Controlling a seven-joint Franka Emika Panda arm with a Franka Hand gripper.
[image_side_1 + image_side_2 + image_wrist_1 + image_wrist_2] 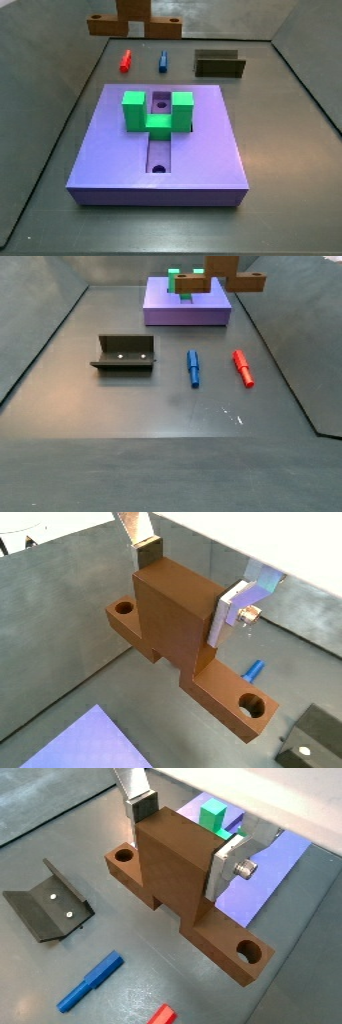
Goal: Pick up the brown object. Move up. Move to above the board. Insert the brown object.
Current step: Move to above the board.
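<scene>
On the desk [160, 406], going left to right in a side view, the dark fixture [124, 353] stands toward the left edge, then the blue peg [193, 368] and the red peg [243, 368] lie side by side near the middle, apart from each other. At the far end lies the board [187, 308], carrying the green block [189, 280].

The brown object [187, 637] is off the desk: both wrist views show it hanging clear of the grey surface, and in both side views it floats near the picture's upper edge. The gripper [187, 580] is clamped on its raised central block, one silver finger [139, 540] pressing one face and the other the opposite face. The two holed ends stick out freely on either side.

So pick-up looks done, and the lift seems done or nearly so. The crossing to the board is less sure. In a wrist view the board [261, 880] and the green block [214, 815] show just past the piece, which suggests it is near the board's edge rather than over the groove [158, 152]. That groove lies open in front of the green block [155, 110]. Centring above it, lining the piece up with it, and lowering it in remain.
</scene>
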